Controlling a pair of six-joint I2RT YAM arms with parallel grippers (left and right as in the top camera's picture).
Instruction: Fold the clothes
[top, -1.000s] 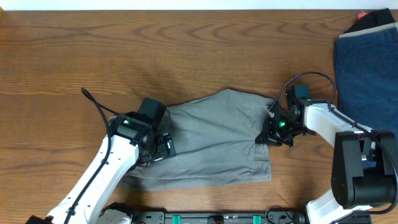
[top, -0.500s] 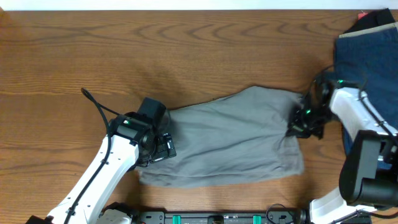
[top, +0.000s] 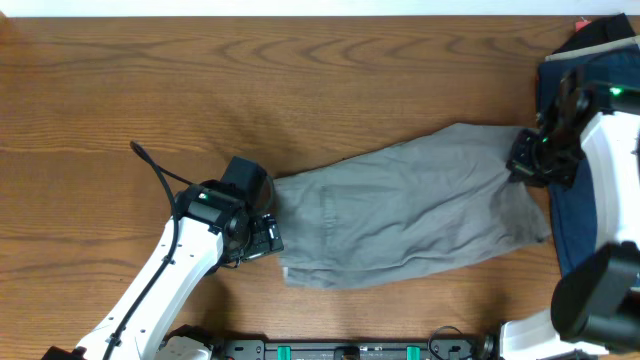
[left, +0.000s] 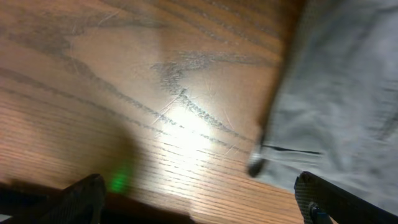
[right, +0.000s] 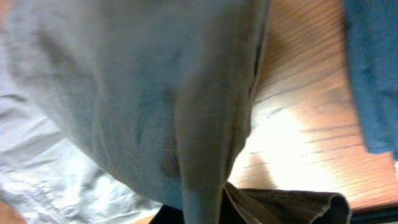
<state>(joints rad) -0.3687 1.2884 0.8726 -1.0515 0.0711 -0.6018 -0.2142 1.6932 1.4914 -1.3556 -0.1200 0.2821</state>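
A wooden table (top: 300, 90) fills the overhead view. Its top is a warm reddish brown, with long dark grain lines running left to right and looping ovals of grain toward the far side. Along the far edge runs a narrow white strip (top: 300, 7); whether it is a wall or a border cannot be told. The light falls soft and even from above. In the left wrist view a bright patch of glare (left: 186, 121) lies on the varnished wood, with a small green glow (left: 118, 182) nearer the lower left. The right wrist view shows a pale sheen (right: 286, 146) on the wood at right.
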